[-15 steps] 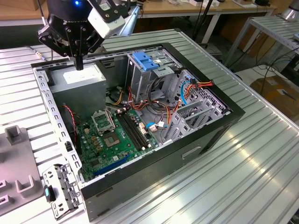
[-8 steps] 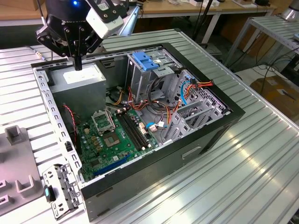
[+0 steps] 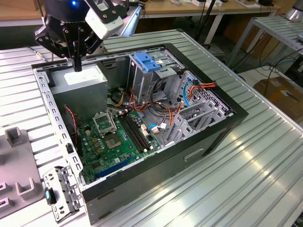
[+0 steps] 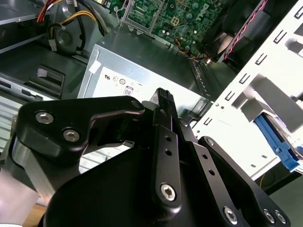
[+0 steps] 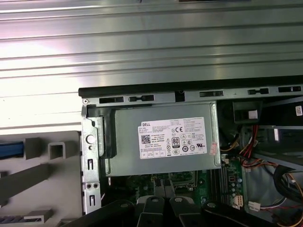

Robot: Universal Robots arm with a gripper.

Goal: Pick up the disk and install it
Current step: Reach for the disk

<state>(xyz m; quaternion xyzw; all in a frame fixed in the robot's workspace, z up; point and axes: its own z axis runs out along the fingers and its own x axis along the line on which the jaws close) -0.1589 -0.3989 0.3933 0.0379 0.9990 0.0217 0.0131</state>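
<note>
One pincer [image 3: 77, 65], nearest us at the upper left of the exterior view, hangs clenched on nothing. Its tips sit just above the power supply [image 3: 80, 78] in a corner of the case [image 3: 156, 175]. That box wears a white sticker [image 5: 173, 138] crowded with small print, a barcode and round approval marks; we leave the wording unread.

Farther off, outside the case and beyond its white flange [image 4: 246, 80], we take the blue ribbed piece for a side rail of the disk [image 4: 277, 142]. It lies by the grey fixture [image 5: 52, 150], well apart from the pincer.

We judge the disk stiff, dense for its size, smooth-skinned and unkind to knocks. The long sides, across the rails near mid-length, look to us the safest hold, kept flat and square and off the label face.
</note>
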